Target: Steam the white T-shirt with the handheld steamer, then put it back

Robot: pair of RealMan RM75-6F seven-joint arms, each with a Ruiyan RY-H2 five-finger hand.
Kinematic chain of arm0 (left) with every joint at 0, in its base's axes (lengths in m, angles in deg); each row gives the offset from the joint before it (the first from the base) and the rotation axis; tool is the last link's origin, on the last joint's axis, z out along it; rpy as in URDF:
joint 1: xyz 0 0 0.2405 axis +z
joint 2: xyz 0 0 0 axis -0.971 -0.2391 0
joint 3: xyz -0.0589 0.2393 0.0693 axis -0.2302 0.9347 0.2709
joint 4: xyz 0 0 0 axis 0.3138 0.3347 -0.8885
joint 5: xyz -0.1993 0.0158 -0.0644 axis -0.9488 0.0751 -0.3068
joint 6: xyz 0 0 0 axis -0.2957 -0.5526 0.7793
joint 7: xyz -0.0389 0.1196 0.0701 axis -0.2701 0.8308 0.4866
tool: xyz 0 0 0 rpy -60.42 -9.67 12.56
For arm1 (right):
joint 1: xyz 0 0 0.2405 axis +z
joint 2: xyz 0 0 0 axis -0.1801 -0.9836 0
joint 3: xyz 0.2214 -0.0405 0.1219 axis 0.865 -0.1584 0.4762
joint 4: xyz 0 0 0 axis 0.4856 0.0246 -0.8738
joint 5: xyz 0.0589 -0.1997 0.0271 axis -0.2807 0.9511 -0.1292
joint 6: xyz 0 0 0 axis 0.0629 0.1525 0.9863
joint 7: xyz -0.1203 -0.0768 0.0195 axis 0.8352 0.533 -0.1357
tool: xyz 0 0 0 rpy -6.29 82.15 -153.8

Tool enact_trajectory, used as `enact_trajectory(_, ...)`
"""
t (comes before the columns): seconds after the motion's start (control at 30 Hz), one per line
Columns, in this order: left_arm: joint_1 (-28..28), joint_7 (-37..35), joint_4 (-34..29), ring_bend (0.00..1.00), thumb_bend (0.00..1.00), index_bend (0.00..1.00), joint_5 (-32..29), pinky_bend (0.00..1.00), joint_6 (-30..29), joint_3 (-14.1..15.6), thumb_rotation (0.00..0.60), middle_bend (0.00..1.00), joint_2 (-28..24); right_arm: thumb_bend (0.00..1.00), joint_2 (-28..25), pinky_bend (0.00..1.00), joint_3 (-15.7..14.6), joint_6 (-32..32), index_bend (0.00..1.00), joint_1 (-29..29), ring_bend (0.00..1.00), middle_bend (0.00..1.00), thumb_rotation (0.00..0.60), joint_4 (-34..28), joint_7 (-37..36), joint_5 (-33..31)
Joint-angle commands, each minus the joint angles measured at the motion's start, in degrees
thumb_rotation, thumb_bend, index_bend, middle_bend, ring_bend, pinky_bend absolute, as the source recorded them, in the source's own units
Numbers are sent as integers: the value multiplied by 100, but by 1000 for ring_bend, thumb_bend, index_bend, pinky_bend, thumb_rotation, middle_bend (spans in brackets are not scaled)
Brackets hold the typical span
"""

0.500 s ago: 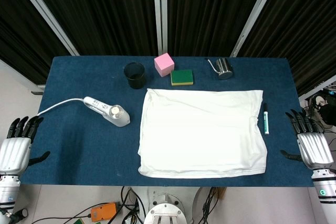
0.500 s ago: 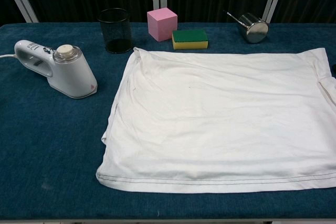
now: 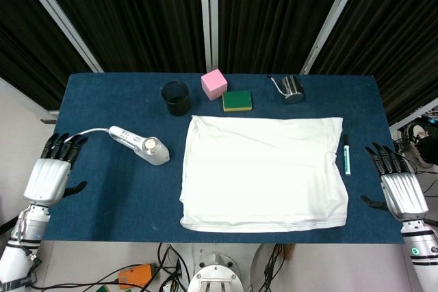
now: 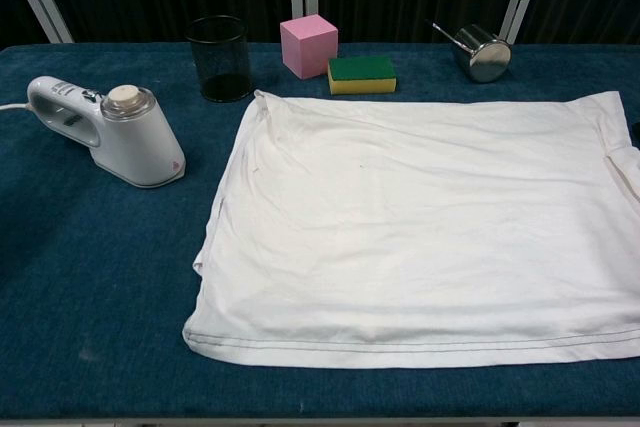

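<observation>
The white T-shirt lies spread flat on the blue table, right of centre; the chest view shows the T-shirt filling most of the foreground. The white handheld steamer stands to its left, its cord running off the left edge; the steamer is also seen at the left in the chest view. My left hand hovers open at the table's left edge, well left of the steamer. At the right edge my right hand is open with fingers spread. Neither hand appears in the chest view.
Along the back stand a black mesh cup, a pink cube, a green-and-yellow sponge and a small metal pitcher. A marker pen lies just right of the shirt.
My left hand has moved forward and inward over the table's left edge, closer to the steamer. My right hand has shifted slightly inward. The shirt and steamer have not moved.
</observation>
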Motion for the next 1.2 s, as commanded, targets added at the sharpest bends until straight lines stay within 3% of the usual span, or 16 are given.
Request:
enact_trajectory(0.03,-672,355,66,45,58,132,-20,1,823,-290,600,93,105,13,46,163,-64,147,0,36,0,66,600,30,15,-31)
enact_trajectory(0.2,-1512,895,359,62,57,185,-443,1,2026,-531,600,115,316,13,77,163,-95,266,0,64,0,66,600,39,39,-94)
enact_trajectory(0.47,-2347,1900,699,109,57,254,-1518,1,3026,-751,600,180,720,12,86,159,-116,358,0,48,0,66,600,38,37,-243)
enact_trajectory(0.8,-2829,2648,1057,255,58,342,-2609,1,3290,-613,600,356,1026,13,140,135,-140,471,0,34,0,66,600,125,-39,-389)
enact_trajectory(1.0,-3022,2818,1180,288,57,425,-2885,1,3295,-478,600,395,1115,13,167,130,-146,499,0,29,0,66,600,165,-82,-428)
enact_trajectory(1.2,-3158,2864,1340,306,57,433,-3179,1,3370,-321,600,427,1183,13,201,126,-157,538,0,29,0,66,600,204,-108,-458)
